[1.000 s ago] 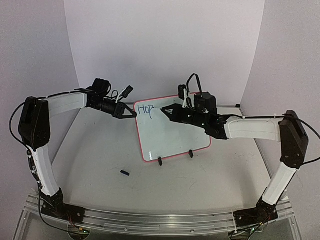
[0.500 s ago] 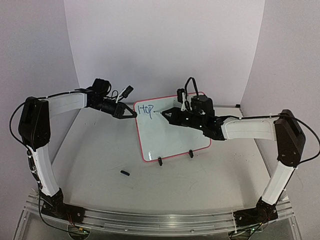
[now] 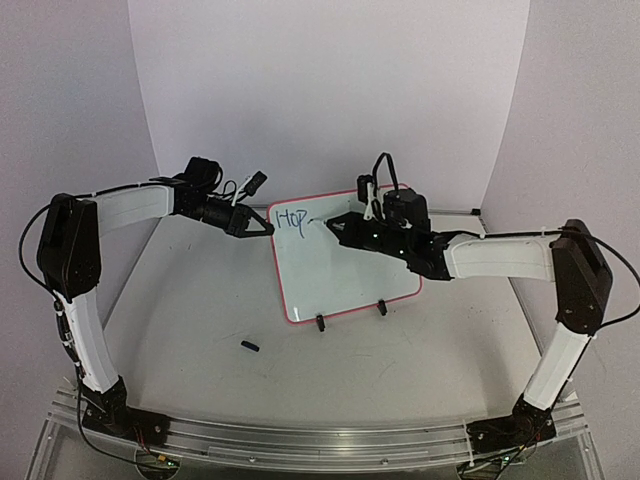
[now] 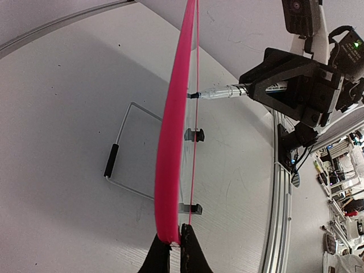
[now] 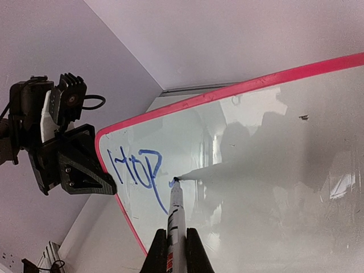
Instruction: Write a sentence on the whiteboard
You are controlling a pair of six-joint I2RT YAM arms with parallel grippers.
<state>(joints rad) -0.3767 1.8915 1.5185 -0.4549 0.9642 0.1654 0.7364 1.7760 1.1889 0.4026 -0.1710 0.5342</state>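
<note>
The whiteboard (image 3: 345, 270) stands tilted on the table, with its red-pink frame seen edge-on (image 4: 172, 131) in the left wrist view. My left gripper (image 3: 268, 229) (image 4: 173, 236) is shut on the frame at the board's upper left corner. The sentence (image 3: 291, 219) (image 5: 136, 168) reads "Hop" in blue at the top left. My right gripper (image 3: 335, 226) (image 5: 175, 232) is shut on a white marker (image 5: 176, 210) (image 4: 223, 91). The marker's tip touches the board just right of the "p", at a small blue mark.
A small black cap (image 3: 250, 346) lies on the table in front of the board. Two black clip feet (image 3: 320, 322) (image 3: 381, 307) hold the board's lower edge, and a wire stand (image 4: 122, 136) props it from behind. A metal rail (image 3: 320, 440) runs along the near edge.
My right gripper has shifted slightly right and up with the marker, bringing the tip to the board just after the "p". The left gripper and the board have stayed still.
</note>
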